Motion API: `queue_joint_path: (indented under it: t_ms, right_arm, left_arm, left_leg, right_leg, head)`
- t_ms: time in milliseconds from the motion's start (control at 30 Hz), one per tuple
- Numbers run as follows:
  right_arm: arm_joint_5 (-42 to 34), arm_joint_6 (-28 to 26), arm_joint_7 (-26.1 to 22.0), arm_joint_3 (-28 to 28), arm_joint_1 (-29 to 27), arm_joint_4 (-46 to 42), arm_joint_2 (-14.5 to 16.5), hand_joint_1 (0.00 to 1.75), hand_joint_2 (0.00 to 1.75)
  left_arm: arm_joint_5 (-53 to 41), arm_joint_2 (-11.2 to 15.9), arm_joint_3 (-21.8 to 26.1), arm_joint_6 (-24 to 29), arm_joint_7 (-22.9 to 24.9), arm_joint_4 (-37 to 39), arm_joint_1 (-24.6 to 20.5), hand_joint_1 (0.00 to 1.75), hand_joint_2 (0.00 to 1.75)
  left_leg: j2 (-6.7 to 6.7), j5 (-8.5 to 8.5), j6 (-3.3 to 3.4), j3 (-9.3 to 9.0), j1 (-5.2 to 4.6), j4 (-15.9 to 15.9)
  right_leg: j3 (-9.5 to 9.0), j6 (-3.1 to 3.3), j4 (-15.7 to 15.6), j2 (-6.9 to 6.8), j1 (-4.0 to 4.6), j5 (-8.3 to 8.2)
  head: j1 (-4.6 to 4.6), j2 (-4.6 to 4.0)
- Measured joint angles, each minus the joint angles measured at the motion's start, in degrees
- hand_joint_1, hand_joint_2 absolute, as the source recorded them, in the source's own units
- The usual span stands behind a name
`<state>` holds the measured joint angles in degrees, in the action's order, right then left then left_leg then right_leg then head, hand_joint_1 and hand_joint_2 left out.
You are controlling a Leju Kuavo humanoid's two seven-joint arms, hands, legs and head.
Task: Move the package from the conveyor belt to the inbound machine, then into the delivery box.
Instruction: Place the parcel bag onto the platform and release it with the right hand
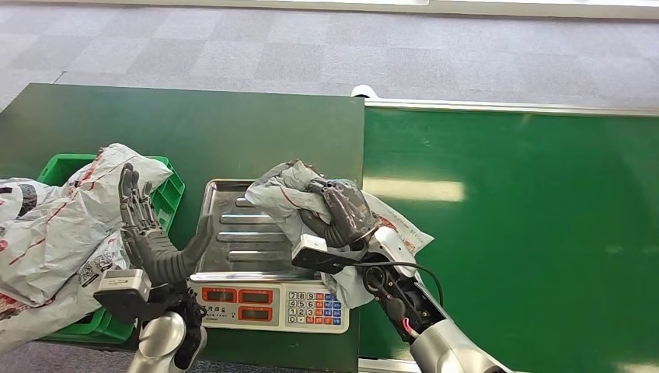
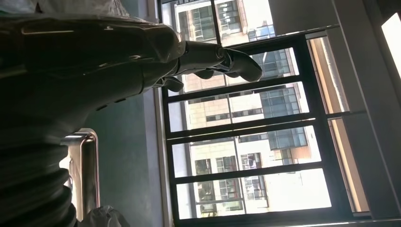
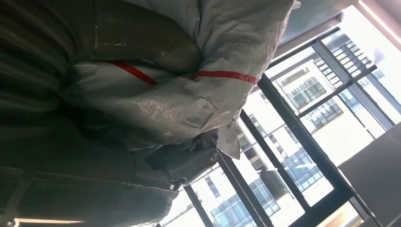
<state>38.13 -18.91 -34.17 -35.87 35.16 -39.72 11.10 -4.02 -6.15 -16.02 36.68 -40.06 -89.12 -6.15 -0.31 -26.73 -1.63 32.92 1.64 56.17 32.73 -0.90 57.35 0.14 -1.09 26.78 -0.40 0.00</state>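
Package [image 1: 284, 194]: crinkled grey plastic, my right hand [image 1: 346, 210] clamped on it above ribbed steel scale [image 1: 233, 233].
Left hand [image 1: 140, 214]: fingers apart, holding nothing.

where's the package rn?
In the head view the grey package is held by the right hand over the right side of the scale's steel tray, just left of the bright green conveyor belt.

Grey carpet floor [image 1: 311, 47]; windows [image 2: 246, 156]
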Motion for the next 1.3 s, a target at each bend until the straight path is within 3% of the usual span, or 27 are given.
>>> queue_joint_path:
  t_ms: [167, 433, 467, 567, 600, 1000, 1300]
  right_arm:
    - [-1.5, -0.3, -2.7, -0.4, 1.1, 1.4, -0.1, 1.75, 1.75]
    - [-1.7, -0.3, -3.2, -0.8, 2.0, 2.3, -0.1, 1.75, 1.75]
    - [-1.7, -0.2, -3.2, -0.9, 2.0, 2.4, -0.1, 1.44, 1.75]
    - [-0.7, 0.0, -2.6, -1.3, 2.4, 2.7, -0.1, 0.14, 1.75]
    - [-0.2, 0.0, -2.3, -1.5, 2.7, 2.8, -0.1, 0.00, 1.75]
    - [-9.3, 5.2, -5.6, -1.4, 2.6, 1.1, 0.3, 0.00, 1.75]
    - [-20.5, 18.5, -5.6, -1.4, 0.0, -6.4, -0.3, 0.00, 1.75]
  left_arm:
    - [0.1, 0.1, -1.2, -1.0, 0.0, 1.1, -0.6, 0.00, 1.75]
    - [0.2, 0.2, -1.9, -1.1, 0.0, 2.4, -1.5, 0.00, 1.75]
    - [0.3, 0.3, -2.0, -1.1, 0.0, 2.5, -1.6, 0.00, 1.75]
    - [0.6, 0.4, -2.0, -1.3, 0.0, 2.7, -1.7, 0.00, 1.75]
    - [0.6, 0.4, -2.0, -1.3, 0.0, 2.7, -1.7, 0.00, 1.75]
    - [0.5, 0.4, -2.0, -1.0, 0.0, 2.8, -1.6, 0.00, 1.75]
    - [0.5, 0.6, -2.0, -0.9, 0.0, 2.8, -1.5, 0.00, 1.75]
  left_leg:
    - [0.02, 0.01, 0.00, -0.01, 0.00, 0.0]
    - [0.02, 0.00, 0.00, -0.01, 0.00, 0.0]
    - [0.02, 0.00, 0.00, -0.01, 0.00, 0.0]
    - [0.02, 0.00, 0.00, -0.01, 0.00, 0.0]
    - [0.02, 0.01, 0.00, -0.01, 0.00, 0.0]
    - [0.02, 0.01, 0.00, -0.01, 0.00, 0.0]
    - [0.02, 0.01, 0.00, -0.01, 0.00, 0.0]
  right_leg:
    - [0.00, 0.00, 0.0, 0.00, 0.00, -0.01]
    - [0.01, -0.01, 0.0, 0.00, 0.00, -0.01]
    - [0.01, -0.01, 0.0, 0.00, 0.00, -0.01]
    - [0.00, -0.01, 0.0, 0.00, 0.00, -0.01]
    - [0.00, -0.01, 0.0, 0.00, 0.00, -0.01]
    - [0.01, -0.01, 0.0, 0.00, 0.00, -0.01]
    - [0.01, -0.01, 0.0, 0.00, 0.00, -0.01]
  head:
    - [0.00, 0.00]
    - [0.01, 0.00]
    - [0.01, 0.00]
    - [0.01, 0.00]
    - [0.01, 0.00]
    - [0.00, 0.00]
    - [0.01, 0.00]
